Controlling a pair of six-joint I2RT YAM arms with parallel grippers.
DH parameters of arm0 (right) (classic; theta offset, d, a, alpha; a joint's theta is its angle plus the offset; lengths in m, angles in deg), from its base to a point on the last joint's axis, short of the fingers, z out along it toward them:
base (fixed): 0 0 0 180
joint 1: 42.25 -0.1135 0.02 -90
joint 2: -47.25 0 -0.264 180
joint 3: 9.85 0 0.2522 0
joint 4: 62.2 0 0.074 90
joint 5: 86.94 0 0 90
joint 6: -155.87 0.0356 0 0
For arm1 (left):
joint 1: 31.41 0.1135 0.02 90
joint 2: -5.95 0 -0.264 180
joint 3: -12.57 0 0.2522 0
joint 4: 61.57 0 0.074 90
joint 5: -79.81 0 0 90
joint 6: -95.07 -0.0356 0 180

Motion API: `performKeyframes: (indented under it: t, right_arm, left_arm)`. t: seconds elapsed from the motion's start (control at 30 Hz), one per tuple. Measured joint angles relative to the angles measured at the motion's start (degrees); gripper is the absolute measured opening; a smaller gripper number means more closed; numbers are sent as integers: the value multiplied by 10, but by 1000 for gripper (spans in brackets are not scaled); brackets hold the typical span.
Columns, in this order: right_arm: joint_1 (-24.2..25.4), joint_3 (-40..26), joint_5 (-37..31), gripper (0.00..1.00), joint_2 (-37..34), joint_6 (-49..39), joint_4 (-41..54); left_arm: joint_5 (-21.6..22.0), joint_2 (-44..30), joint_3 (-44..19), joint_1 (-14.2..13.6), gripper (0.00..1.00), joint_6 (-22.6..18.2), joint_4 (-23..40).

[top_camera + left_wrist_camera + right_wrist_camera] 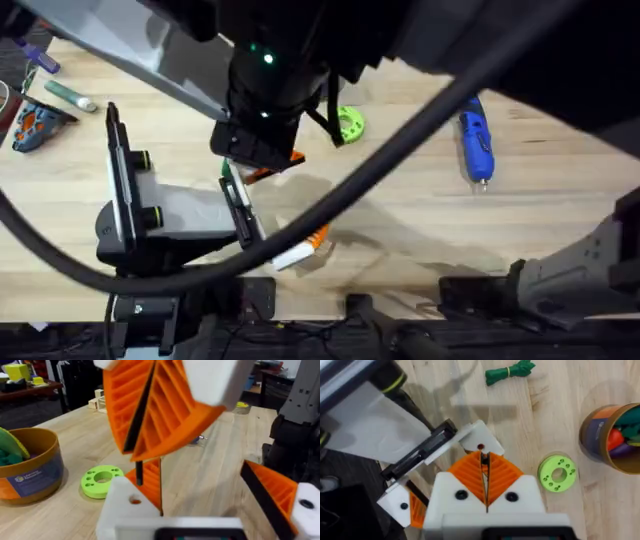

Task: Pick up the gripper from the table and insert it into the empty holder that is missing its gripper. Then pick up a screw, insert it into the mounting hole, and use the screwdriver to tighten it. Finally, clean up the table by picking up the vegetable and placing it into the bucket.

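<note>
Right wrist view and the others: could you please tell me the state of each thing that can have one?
Right tool: shut, pads pressed together.
Left tool: open, fingers apart.
Screwdriver: lying on the table, not held.
Vegetable: lying on the table, outside the bucket.
Bucket: upright, with toy pieces inside.
Green disc: lying flat beside the bucket.

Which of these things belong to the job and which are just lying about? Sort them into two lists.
Belong to the job:
- orange fingertip
- white holder
- blue screwdriver
- green vegetable
- bucket

Just lying about:
- green disc
- teal marker
</note>
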Motion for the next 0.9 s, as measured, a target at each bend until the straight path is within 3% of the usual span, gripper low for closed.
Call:
performKeyframes:
  t: [0.9]
  right_arm:
    - [0,-1,0,6,-21,-4,-1]
  left_arm:
    - [0,0,0,0,986,0,0]
